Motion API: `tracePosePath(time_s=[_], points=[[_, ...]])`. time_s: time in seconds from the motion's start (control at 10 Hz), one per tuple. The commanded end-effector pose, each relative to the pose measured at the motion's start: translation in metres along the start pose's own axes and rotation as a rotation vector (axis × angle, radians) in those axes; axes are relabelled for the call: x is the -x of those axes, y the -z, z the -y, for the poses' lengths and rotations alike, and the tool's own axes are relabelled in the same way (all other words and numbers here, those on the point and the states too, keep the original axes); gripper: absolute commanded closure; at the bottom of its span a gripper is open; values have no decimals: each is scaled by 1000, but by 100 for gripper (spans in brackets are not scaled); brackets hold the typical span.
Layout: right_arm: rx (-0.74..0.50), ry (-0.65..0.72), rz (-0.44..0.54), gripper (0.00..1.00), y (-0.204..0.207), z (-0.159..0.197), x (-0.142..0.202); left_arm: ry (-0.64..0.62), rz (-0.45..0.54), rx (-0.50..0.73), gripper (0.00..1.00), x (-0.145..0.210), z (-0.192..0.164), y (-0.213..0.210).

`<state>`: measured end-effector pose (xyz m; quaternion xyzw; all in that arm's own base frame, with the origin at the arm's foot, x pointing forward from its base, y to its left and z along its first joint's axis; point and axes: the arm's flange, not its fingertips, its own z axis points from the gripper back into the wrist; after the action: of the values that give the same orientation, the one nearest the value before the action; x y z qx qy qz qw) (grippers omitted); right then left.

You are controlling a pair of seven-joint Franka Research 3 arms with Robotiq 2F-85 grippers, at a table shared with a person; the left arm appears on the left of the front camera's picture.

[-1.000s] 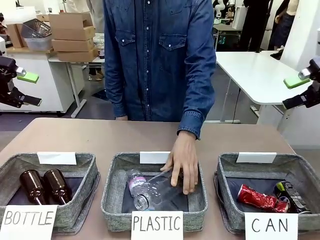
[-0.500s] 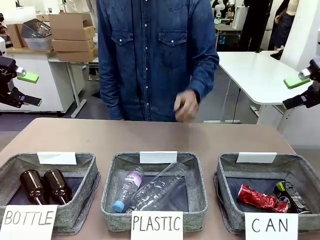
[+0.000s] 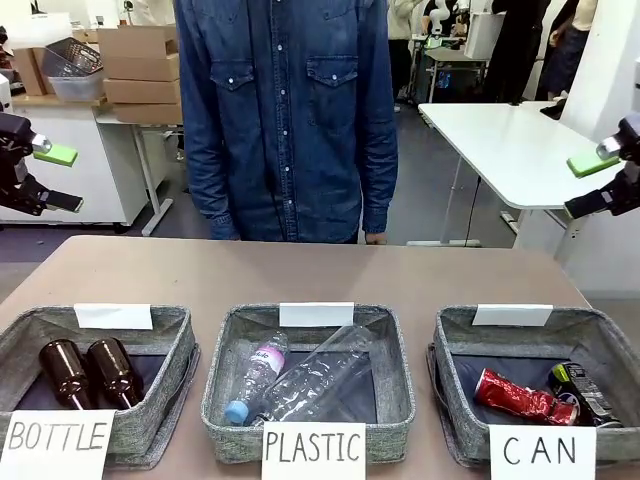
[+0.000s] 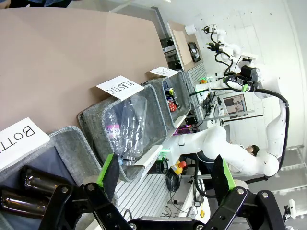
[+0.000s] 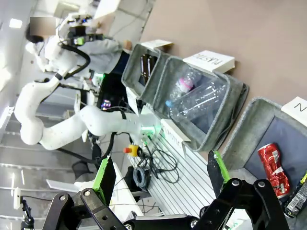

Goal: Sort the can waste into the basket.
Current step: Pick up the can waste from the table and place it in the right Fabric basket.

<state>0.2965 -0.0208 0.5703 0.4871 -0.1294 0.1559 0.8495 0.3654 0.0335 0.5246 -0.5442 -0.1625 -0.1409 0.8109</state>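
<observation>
While three grey fabric baskets line the bottom edge of the front view, the one at lower right, the basket (image 3: 456, 352) fronted by a card reading "CAN" (image 3: 541, 451), already holds both pieces of can waste: the red can (image 3: 524, 399) lies on its side across the dark base, and the dark can (image 3: 583, 388) lies just beside it against the right wall. At bottom centre the basket marked "PLASTIC" (image 3: 225, 365) holds clear plastic bottles (image 3: 300, 380); at lower left the basket marked "BOTTLE" (image 3: 178, 345) holds two brown glass bottles (image 3: 90, 372). Beyond the baskets' far rims the brown table (image 3: 300, 270) runs bare to its far edge. Behind that edge, at top centre, stands a person in a denim shirt (image 3: 285, 110). The left gripper (image 3: 40, 175) hangs at the left edge and the right gripper (image 3: 598, 182) at the right edge, both high above the table, jaws spread wide and holding nothing.
</observation>
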Motion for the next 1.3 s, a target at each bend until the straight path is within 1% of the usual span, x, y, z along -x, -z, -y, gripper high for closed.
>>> tracePosePath(time_s=[0.0,1.2], points=[[0,-20,-4,0,1,2,1,-7,-9,3,0,0,3,-4],[0,-20,-4,0,1,2,1,-7,-9,3,0,0,3,-4]])
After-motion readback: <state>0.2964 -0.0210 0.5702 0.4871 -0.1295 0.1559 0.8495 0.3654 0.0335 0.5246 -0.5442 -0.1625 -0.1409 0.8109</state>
